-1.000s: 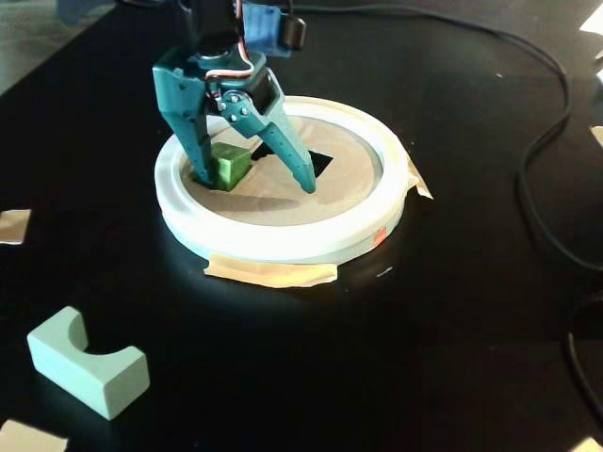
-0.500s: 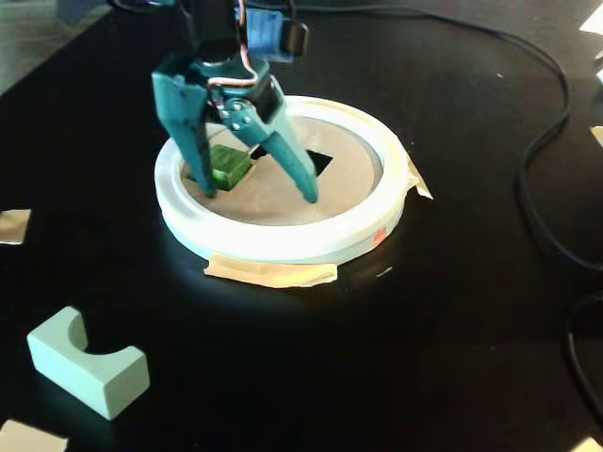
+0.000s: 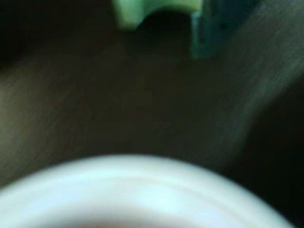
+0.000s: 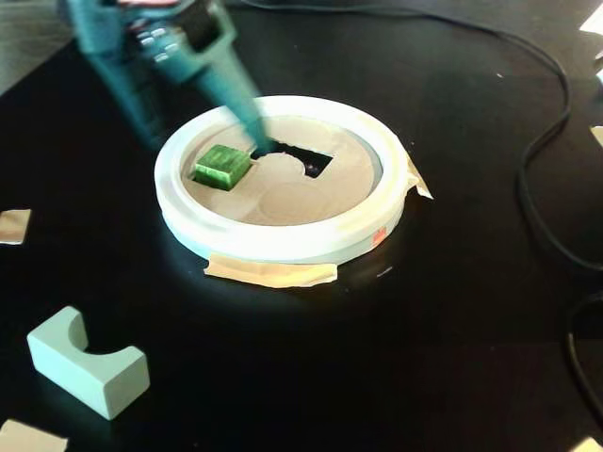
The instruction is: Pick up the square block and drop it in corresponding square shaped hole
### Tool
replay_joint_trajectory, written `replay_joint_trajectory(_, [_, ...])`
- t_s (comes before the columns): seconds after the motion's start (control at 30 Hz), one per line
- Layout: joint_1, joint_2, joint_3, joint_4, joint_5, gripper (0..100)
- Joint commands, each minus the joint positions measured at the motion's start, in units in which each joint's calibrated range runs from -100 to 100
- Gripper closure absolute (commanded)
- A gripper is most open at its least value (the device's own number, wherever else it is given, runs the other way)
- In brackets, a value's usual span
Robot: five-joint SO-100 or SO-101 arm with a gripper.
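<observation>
In the fixed view a green square block (image 4: 223, 165) lies flat on the cardboard lid (image 4: 283, 198) inside a white ring (image 4: 283, 243), at the lid's left side. A dark angular opening (image 4: 313, 160) shows in the lid to the block's right. My teal gripper (image 4: 258, 141) is motion-blurred; its tip hangs just right of the block, between block and opening, and holds nothing I can see. The wrist view is badly blurred: a teal finger (image 3: 205, 35) at the top, a pale green arched shape (image 3: 130, 14) beside it, the white ring (image 3: 142, 190) below.
A pale green block with an arched cut-out (image 4: 89, 363) lies on the black table at the front left. Tape strips (image 4: 273, 273) hold the ring down. Black cables (image 4: 542, 141) run along the right side. Paper scraps (image 4: 13, 226) lie at the left edge.
</observation>
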State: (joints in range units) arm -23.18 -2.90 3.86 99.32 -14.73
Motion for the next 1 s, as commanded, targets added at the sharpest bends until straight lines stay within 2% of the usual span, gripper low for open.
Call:
replay_joint_trajectory(0.0, [9.19, -17.93, 12.45, -3.54, 2.25, 7])
replay_joint_trajectory(0.3, [34.91, -62.44, 55.43, -26.62, 10.79, 7])
replay_joint_trajectory(0.43, [38.53, -72.56, 67.09, -32.74, 14.46, 7])
replay_joint_trajectory(0.63, [40.41, -74.98, 78.75, -40.87, 17.05, 7])
replay_joint_trajectory(0.97, [39.66, -74.98, 85.40, -41.07, 16.65, 5])
